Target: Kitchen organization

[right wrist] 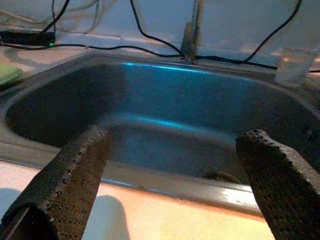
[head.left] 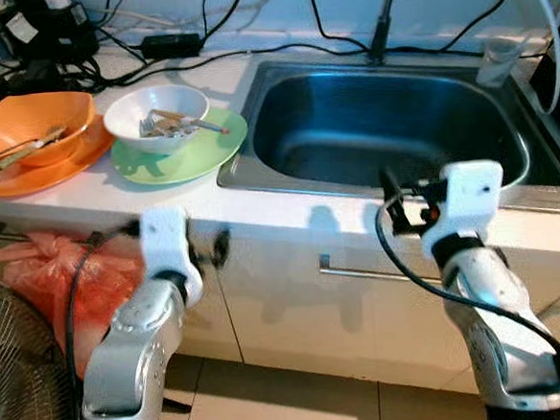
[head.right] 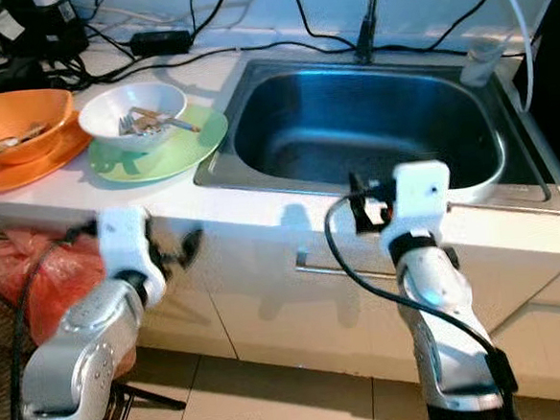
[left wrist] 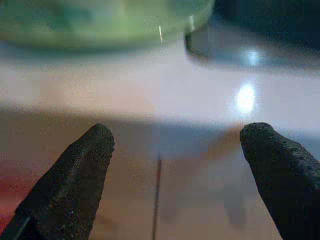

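Note:
A white bowl (head.left: 156,115) holding cutlery sits on a green plate (head.left: 209,150) on the white counter, just left of the steel sink (head.left: 389,125). Further left, an orange bowl (head.left: 29,127) with utensils rests on an orange plate (head.left: 52,173). My left gripper (left wrist: 178,129) is open at the counter's front edge, in front of the green plate (left wrist: 100,20). My right gripper (right wrist: 175,134) is open at the sink's front rim, facing the empty basin (right wrist: 200,115). Nothing is between either pair of fingers.
A faucet (head.left: 382,15) rises behind the sink, with a clear cup (head.left: 498,60) at its back right corner. Black cables and a power adapter (head.left: 170,45) lie along the back wall. A red plastic bag (head.left: 63,273) and a fan (head.left: 18,382) stand below the counter on the left.

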Available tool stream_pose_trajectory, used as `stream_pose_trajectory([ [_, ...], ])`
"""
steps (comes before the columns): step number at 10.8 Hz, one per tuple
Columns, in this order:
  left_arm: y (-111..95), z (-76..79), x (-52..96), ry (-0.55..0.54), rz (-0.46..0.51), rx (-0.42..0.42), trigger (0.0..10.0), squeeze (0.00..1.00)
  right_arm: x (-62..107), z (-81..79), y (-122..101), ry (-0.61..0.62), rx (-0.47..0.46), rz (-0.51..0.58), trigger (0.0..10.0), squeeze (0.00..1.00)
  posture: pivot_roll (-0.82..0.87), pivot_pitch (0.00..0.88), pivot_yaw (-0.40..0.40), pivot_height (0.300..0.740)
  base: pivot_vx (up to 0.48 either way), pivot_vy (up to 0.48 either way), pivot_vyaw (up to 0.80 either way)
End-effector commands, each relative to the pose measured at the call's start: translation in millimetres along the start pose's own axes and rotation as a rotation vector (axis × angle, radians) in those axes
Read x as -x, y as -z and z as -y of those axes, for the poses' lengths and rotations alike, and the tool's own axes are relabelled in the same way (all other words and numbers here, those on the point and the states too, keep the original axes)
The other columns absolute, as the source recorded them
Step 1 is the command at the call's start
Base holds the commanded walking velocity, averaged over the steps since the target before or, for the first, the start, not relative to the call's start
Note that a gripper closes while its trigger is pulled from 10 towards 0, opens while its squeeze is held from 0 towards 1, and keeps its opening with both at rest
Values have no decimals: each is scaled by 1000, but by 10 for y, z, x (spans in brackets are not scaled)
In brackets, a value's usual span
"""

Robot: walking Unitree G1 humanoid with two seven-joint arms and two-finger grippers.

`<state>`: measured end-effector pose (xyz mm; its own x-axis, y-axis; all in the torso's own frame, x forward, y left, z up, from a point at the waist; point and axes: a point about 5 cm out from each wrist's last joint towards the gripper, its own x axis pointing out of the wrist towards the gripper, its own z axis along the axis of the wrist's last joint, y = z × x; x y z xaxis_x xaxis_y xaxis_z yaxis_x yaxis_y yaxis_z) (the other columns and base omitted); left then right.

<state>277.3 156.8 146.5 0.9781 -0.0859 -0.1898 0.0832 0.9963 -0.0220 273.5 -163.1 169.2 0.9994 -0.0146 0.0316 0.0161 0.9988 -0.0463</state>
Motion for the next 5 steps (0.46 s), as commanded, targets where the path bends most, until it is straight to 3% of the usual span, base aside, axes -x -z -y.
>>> stream_pose_trajectory([
  [1, -18, -46, 19, -39, 49, -3, 10000, 0, 17, 69, 2, 42, -5, 5, 10000, 0, 33, 30, 1, 740, 0, 0, 0],
  [5, -40, 104, -65, 11, 133, 38, 10000, 0, -2, -40, 7, -43, -4, -1, 10000, 0, 10, 21, -7, 740, 0, 0, 0],
])
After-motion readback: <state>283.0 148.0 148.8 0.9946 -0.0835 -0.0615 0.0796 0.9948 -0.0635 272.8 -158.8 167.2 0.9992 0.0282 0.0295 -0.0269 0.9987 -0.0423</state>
